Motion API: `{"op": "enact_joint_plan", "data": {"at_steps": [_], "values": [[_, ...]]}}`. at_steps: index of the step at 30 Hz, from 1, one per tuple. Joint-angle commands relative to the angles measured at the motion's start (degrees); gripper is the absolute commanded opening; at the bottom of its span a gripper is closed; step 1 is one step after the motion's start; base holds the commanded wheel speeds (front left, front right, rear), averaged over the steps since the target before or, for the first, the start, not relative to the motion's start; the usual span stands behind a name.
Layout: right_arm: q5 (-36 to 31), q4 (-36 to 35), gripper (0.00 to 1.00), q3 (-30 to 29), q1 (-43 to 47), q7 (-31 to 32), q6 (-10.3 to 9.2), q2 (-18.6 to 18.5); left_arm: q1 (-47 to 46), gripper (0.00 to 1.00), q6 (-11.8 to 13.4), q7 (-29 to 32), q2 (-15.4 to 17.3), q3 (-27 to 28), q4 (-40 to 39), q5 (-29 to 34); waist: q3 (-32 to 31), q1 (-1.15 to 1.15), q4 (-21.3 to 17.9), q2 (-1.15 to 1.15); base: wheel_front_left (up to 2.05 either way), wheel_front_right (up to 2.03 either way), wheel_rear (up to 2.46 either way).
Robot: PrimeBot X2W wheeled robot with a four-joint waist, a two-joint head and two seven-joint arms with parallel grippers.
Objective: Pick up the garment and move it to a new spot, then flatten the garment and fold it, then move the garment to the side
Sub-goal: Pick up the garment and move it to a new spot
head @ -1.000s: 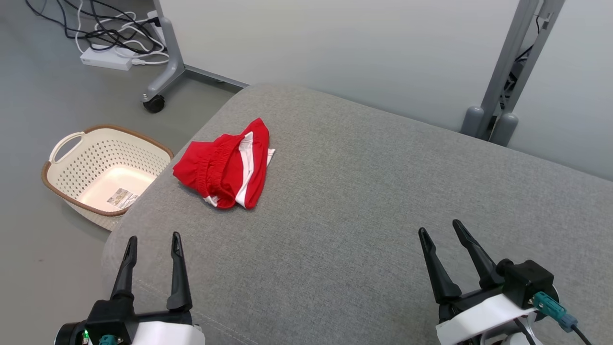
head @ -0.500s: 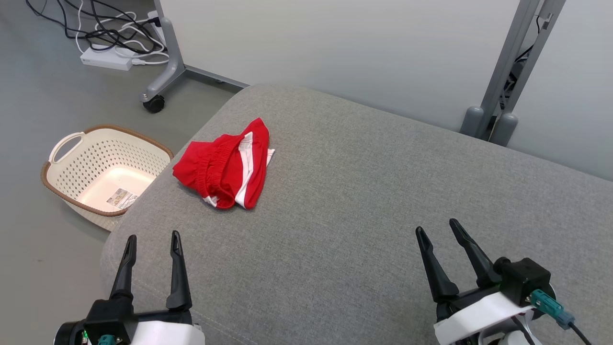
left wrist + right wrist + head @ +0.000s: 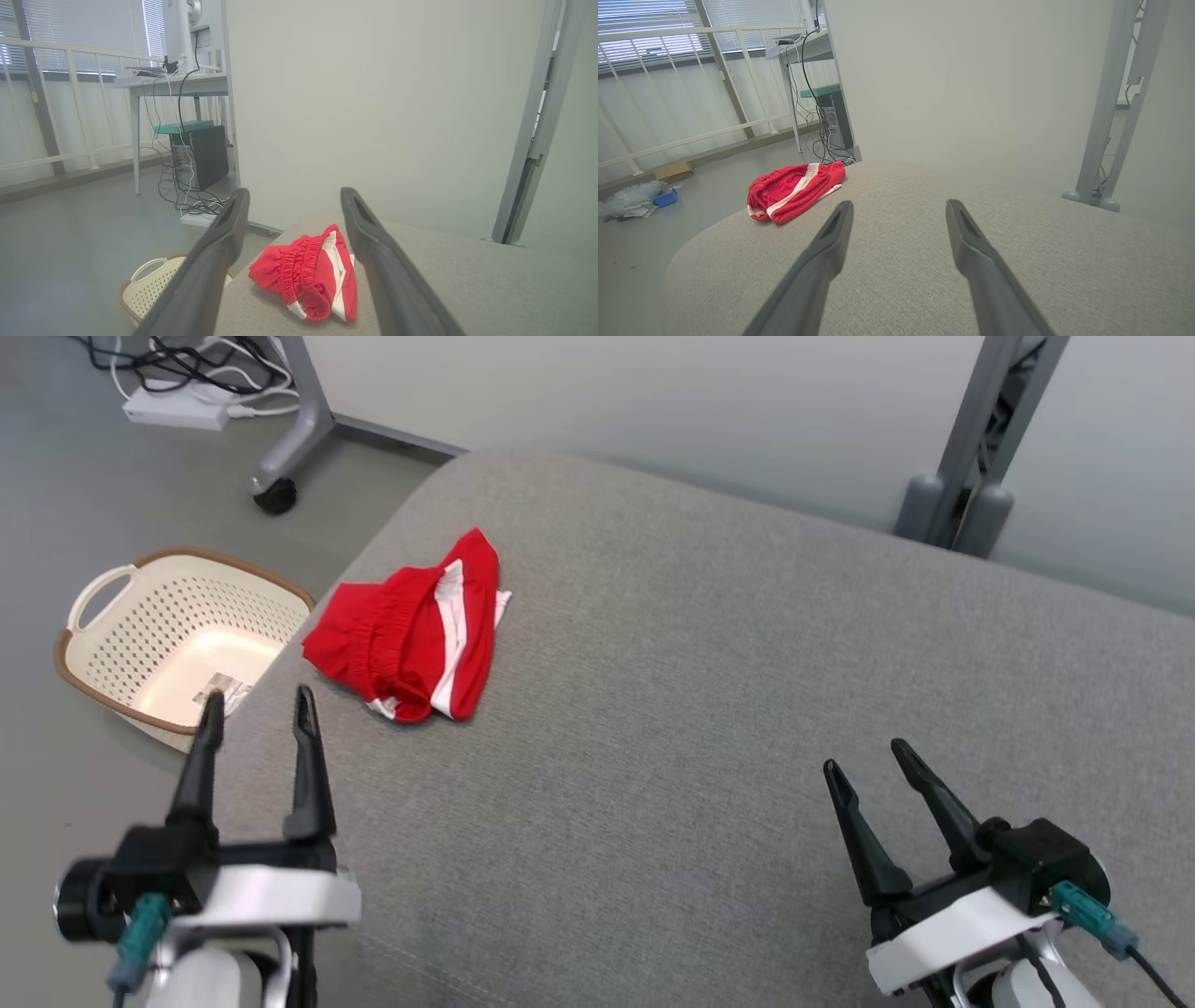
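On the grey cushion (image 3: 700, 709), the crumpled garment (image 3: 411, 635) lies untouched, every step ahead; left gripper (image 3: 257, 695) and right gripper (image 3: 864, 755) fingers spread wide, empty.

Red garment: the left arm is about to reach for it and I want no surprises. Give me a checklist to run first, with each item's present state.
1. Open, empty left gripper: ok.
2. Open, empty right gripper: ok.
3. Nothing lying on the red garment, free on the grey cushion: ok.
4. Garment lined up ahead of the left gripper in the left wrist view: ok.
5. Garment flat enough to fold: not ok, it is bunched.
6. Clearance between the left gripper and the basket on the floor: ok.
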Motion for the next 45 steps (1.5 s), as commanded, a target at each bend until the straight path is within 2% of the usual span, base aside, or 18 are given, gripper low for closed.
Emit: {"op": "enact_joint_plan", "data": {"at_steps": [1, 5, 11, 13, 14, 22, 26, 36, 45], "values": [[-0.5, -0.4, 1.0, 0.4, -1.0, 0.0, -0.02, -0.8, -2.8, 1.0, -1.1, 0.0, 0.7, 1.1, 1.1, 1.0, 2.9, 0.0, -1.8, 0.0, 0.0, 0.0, 0.0], [-0.6, -0.8, 1.0, 1.4, -3.0, 0.0, -0.02, -2.3, -10.4, 1.0, -4.2, 0.0, 2.7, 3.5, 7.6, 1.9, 6.3, 0.0, -3.8, 0.0, 0.0, 0.0, 0.0], [-0.4, -1.0, 1.0, 2.5, -5.3, 0.0, -0.02, -3.6, -22.5, 1.0, -7.7, 1.4, 7.1, 1.4, 26.1, 3.6, 10.0, 0.0, -6.8, 0.0, 0.0, 0.0, 0.0], [-0.4, -1.0, 1.0, 2.6, -5.6, 0.0, -0.02, -3.7, -24.3, 1.0, -8.1, 3.0, 7.5, 0.9, 29.3, 3.9, 10.5, 0.0, -7.2, 0.0, 0.0, 0.0, 0.0], [-0.3, -1.0, 1.0, 3.0, -6.2, 0.0, -0.02, -4.0, -28.3, 1.0, -8.9, 5.7, 8.8, -0.2, 34.3, 4.4, 11.4, 0.0, -8.2, 0.0, 0.0, 0.0, 0.0], [0.0, -1.0, 1.0, 3.9, -7.7, 0.0, -0.02, -4.9, -37.7, 1.0, -10.1, 12.1, 10.6, -3.2, 46.7, 5.0, 14.1, 0.0, -10.7, 0.0, 0.0, 0.0, 0.0], [0.0, -1.1, 1.0, 4.2, -8.4, 0.0, -0.02, -5.3, -41.0, 1.0, -10.1, 13.9, 11.3, -4.3, 51.5, 5.6, 15.3, 0.0, -11.7, 0.0, 0.0, 0.0, 0.0], [-0.3, -0.8, 1.0, 3.9, -8.8, 0.0, -0.02, -5.7, -45.7, 1.0, -6.5, 14.4, 11.5, -4.9, 59.3, 5.6, 16.9, 0.0, -12.3, 0.0, 0.0, 0.0, 0.0], [-0.2, -0.5, 1.0, 4.5, -9.5, 0.0, -0.02, -6.1, -48.7, 1.0, -4.4, 14.5, 12.2, -5.8, 63.8, 5.8, 18.4, 0.0, -12.3, 0.0, 0.0, 0.0, 0.0]]}}
